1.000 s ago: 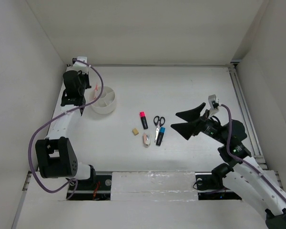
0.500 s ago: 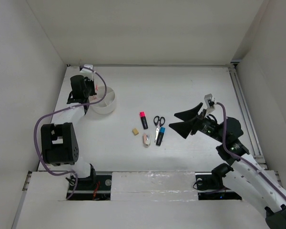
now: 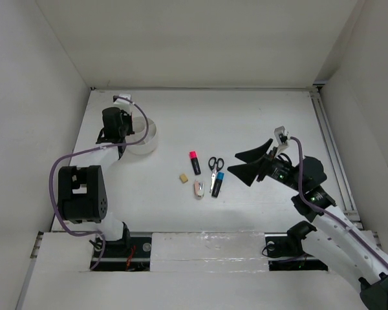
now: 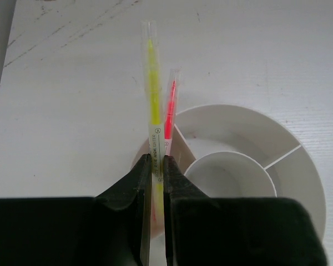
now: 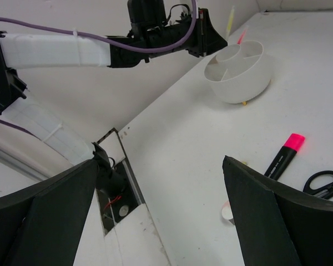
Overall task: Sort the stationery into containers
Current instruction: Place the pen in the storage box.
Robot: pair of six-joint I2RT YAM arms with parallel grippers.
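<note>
Overhead, the left gripper (image 4: 155, 166) reaches over the round, smooth white plastic tray (image 4: 250, 119). Its black fingers pinch a thin yellow stick (image 4: 151, 83), with a pink pen (image 4: 170, 108) standing behind it at the rim. The right gripper (image 3: 249, 163) hovers with its jaws spread wide, just right of the scissors (image 3: 215, 164) and highlighters (image 3: 194, 162) on the matte white table (image 3: 258, 123).

A white bench (image 3: 246, 123) forms the floor of a plain white enclosure, shut in by a back wall (image 3: 200, 39), a left wall (image 3: 26, 97) and a right wall (image 3: 375, 97). A metal rail (image 3: 328, 148) runs along the bench's right edge. A white plate (image 3: 207, 248) lies along the near edge, with a dark recess (image 3: 139, 258) at its left end; something red, perhaps wiring, shows inside. Faint grey scuffs (image 4: 83, 30) mark the bench towards its far left corner.
</note>
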